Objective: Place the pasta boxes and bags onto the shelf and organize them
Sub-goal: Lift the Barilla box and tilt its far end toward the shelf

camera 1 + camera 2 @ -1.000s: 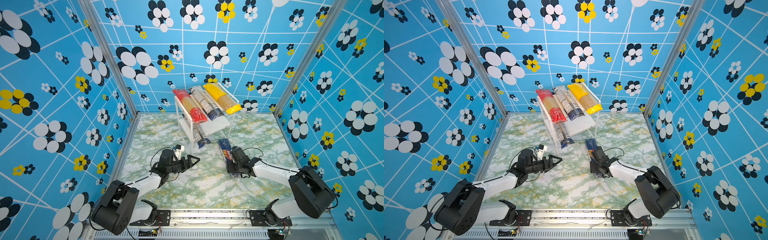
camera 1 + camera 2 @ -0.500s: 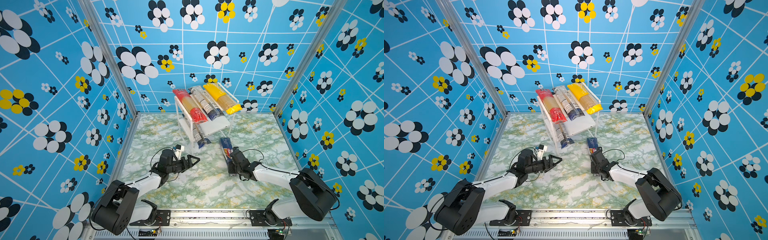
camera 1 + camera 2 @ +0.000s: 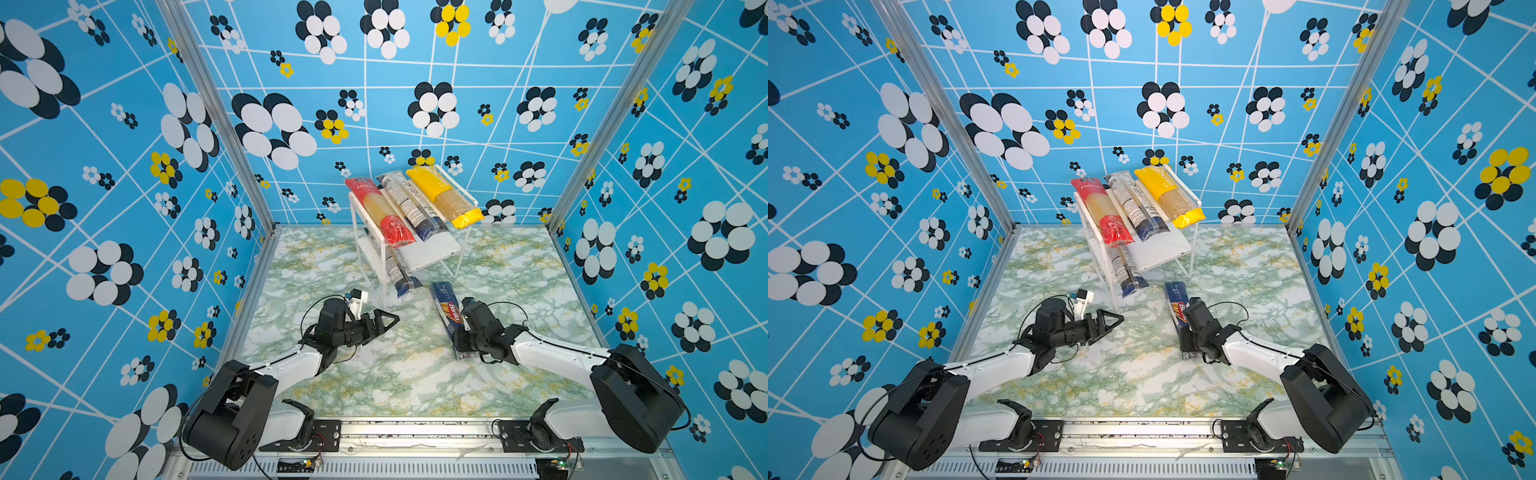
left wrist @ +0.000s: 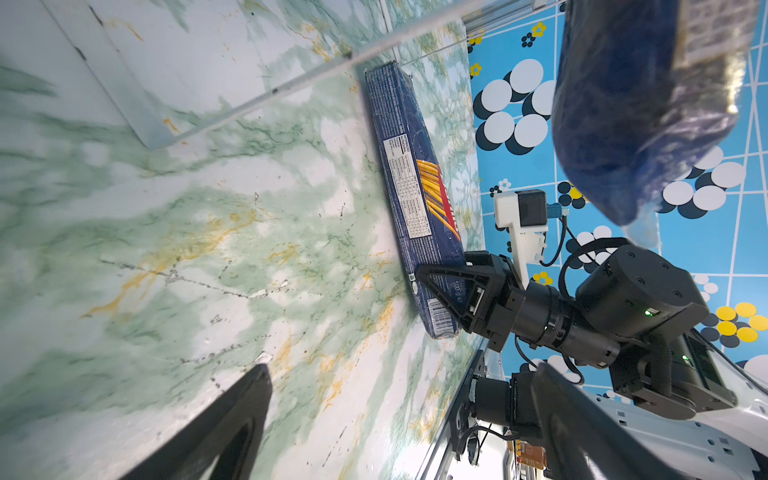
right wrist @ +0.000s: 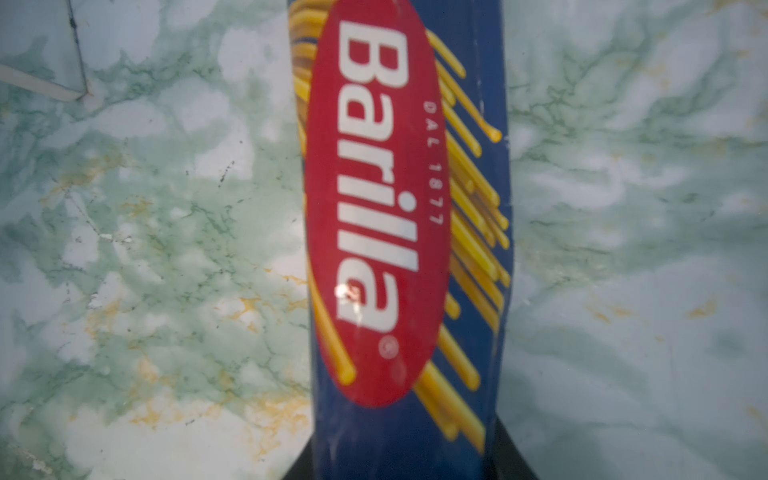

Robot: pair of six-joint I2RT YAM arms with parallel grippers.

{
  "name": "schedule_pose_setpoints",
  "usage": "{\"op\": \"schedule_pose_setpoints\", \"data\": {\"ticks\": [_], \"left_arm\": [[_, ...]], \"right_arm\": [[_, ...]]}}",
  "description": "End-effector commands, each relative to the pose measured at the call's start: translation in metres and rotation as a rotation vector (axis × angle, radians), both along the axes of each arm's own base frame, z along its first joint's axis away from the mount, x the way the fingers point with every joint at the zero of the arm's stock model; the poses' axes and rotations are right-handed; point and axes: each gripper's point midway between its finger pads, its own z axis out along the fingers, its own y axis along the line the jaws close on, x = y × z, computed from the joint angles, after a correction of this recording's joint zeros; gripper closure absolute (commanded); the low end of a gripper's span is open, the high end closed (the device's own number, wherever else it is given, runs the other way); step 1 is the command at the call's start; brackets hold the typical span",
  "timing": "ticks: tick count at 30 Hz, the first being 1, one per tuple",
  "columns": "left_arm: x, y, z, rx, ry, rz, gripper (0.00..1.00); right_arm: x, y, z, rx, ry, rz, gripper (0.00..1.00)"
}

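Blue flower-print walls [image 3: 124,174] on three sides, green-veined marble desk [image 3: 374,382] below. At the back of the desk stands the shelf [image 3: 434,254], turned at a slant.

Upper board, side by side: red-ended pack [image 3: 380,212], clear navy-ended pack [image 3: 409,205], yellow pack [image 3: 444,195].

Lower board: second clear pack [image 3: 397,270], its navy end sticking out past the shelf's front edge.

Navy Barilla box [image 3: 445,305] lies on the desk just in front of the shelf, beside that jutting end but not touching it.

I see my right pincer [image 3: 460,334] clamped across the box's end farthest from the shelf, one finger on each long side.

My left pincer [image 3: 384,322] hangs in front of the shelf, on the side away from the box, jaws spread wide, holding nothing.
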Motion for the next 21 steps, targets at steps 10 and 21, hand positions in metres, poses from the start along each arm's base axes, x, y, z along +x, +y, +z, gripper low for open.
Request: {"op": "schedule_pose_setpoints", "data": {"ticks": [10, 21], "left_arm": [[0.002, 0.004, 0.007, 0.004, -0.021, -0.004, 0.01], [0.003, 0.003, 0.005, -0.004, -0.014, -0.005, 0.01]], "right_arm": [[-0.021, -0.020, 0.058, 0.065, -0.021, 0.018, 1.00], [-0.041, -0.038, 0.119, 0.049, -0.029, 0.021, 1.00]]}}
